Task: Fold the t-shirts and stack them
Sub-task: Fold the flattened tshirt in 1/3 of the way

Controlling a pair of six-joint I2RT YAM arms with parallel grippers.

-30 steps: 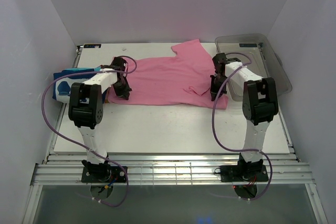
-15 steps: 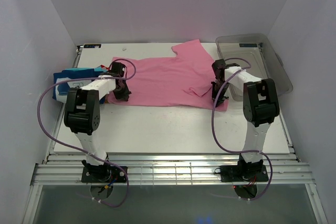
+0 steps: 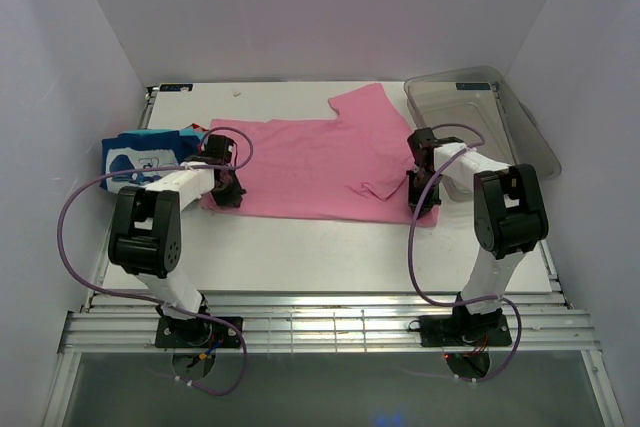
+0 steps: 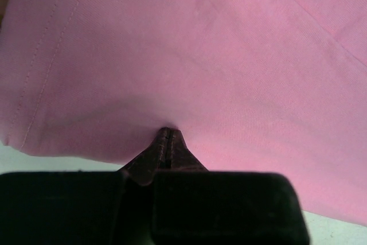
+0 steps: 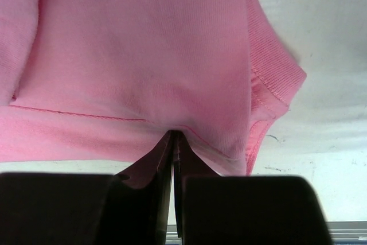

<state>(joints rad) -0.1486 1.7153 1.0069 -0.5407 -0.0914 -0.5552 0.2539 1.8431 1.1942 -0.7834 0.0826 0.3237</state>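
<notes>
A plain pink t-shirt [image 3: 310, 159] lies spread flat across the middle of the table, one sleeve pointing to the back. My left gripper [image 3: 227, 194] is shut on its near left corner. In the left wrist view pink t-shirt cloth [image 4: 200, 44] bunches at the closed tips of the left gripper [image 4: 166, 134]. My right gripper [image 3: 420, 203] is shut on the near right edge. The right wrist view has the pink t-shirt hem [image 5: 143, 44] pinched in the right gripper [image 5: 174, 137]. A folded stack of t-shirts [image 3: 145, 155], blue with white print on top, sits at the left.
A clear plastic bin [image 3: 520, 127] stands at the back right, close behind my right arm. The folded stack lies just left of my left arm. White walls close in the table [image 3: 320, 247] on three sides, and a metal rail runs along its near edge.
Both grippers have drawn back toward the near edge, dragging the pink t-shirt's near hem with them. Both arms have folded lower. The shirt lies flatter and nearer.
</notes>
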